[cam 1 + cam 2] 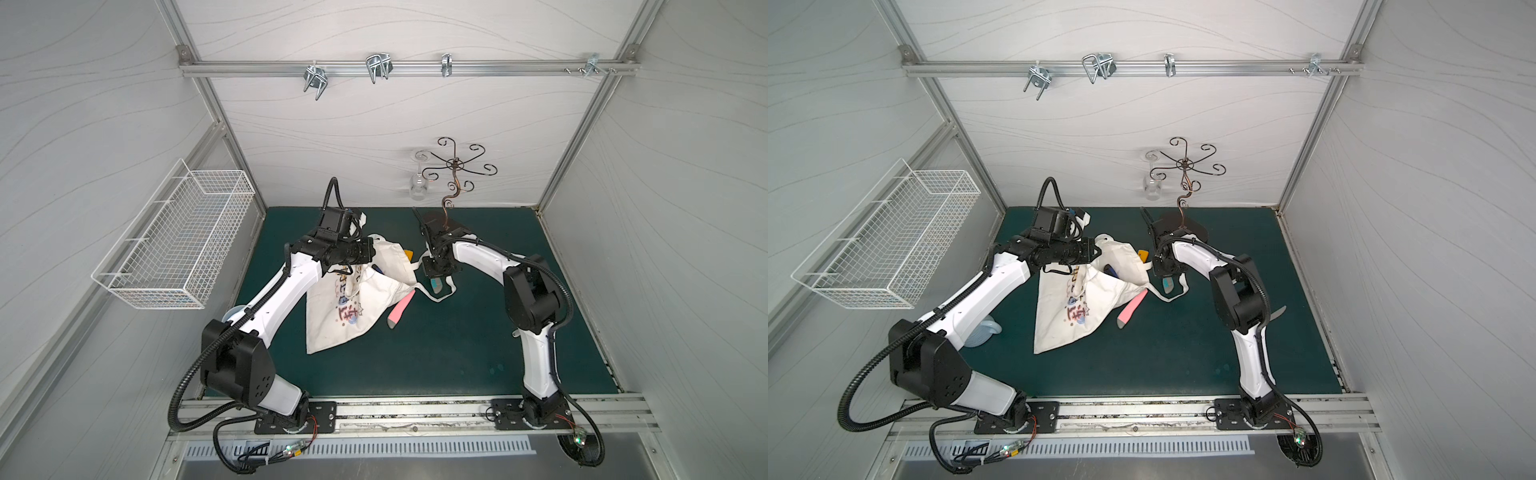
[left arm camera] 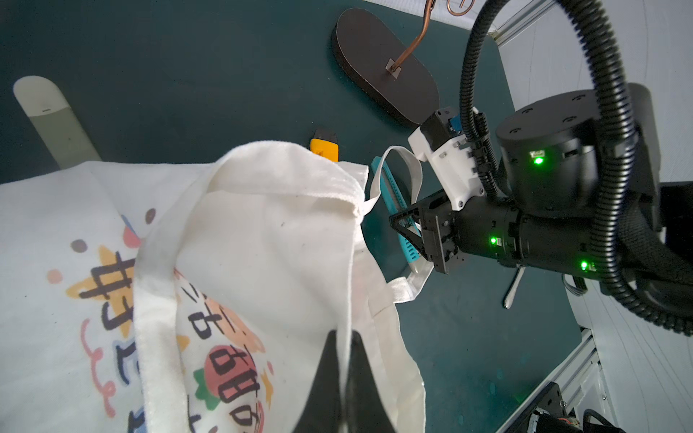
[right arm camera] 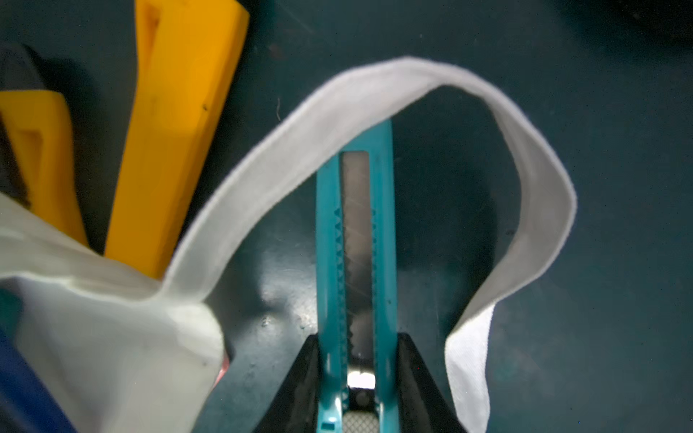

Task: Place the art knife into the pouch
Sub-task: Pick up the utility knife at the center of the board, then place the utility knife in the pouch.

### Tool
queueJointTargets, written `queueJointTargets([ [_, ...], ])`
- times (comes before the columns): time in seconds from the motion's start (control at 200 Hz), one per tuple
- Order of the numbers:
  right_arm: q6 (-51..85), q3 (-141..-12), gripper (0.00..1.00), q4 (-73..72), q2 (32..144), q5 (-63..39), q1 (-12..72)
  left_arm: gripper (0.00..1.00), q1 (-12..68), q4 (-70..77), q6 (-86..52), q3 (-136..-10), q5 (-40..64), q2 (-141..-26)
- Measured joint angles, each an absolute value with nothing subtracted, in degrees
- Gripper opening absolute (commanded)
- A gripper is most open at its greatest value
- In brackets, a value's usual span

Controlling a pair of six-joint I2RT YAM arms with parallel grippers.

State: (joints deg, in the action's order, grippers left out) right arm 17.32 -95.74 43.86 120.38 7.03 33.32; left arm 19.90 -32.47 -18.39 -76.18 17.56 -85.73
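Observation:
The art knife (image 3: 356, 243) is a teal snap-blade cutter, low over the green mat just right of the pouch. My right gripper (image 3: 357, 337) is shut on its body, one jaw on each side. The knife (image 1: 436, 285) also shows under that gripper in both top views. The pouch (image 1: 353, 307) is a cream tote with colourful print, lying crumpled on the mat. One loop handle (image 3: 412, 75) crosses over the knife's far end. My left gripper (image 2: 344, 334) is shut on the pouch's upper rim fabric (image 2: 285, 176), holding the mouth lifted.
A yellow tool (image 3: 180, 131) lies behind the pouch mouth and a pink one (image 1: 401, 309) by its right edge. The cup rack's dark base (image 2: 386, 71) stands at the back right, with a glass (image 1: 417, 187) hanging from it. A white wire basket (image 1: 174, 237) hangs on the left wall. A spoon (image 2: 513, 285) lies under the right arm.

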Motion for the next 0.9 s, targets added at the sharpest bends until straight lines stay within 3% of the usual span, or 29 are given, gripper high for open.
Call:
queueJointTargets([
  [0.395,14.98,-98.39,0.30,49.36,120.51,5.32,33.12,0.00,19.90,-32.47,-18.39,-76.18,17.56,-85.73],
  [0.64,14.98,-86.24,0.30,51.64,109.01,4.64,33.78,0.00,19.90,-32.42,-18.41,-76.18,17.61,-85.73],
  [0.9,15.05,-82.61,0.31,52.05,98.43,0.27,37.74,0.00,19.90,-32.29,-18.44,-76.18,17.76,-85.73],
])
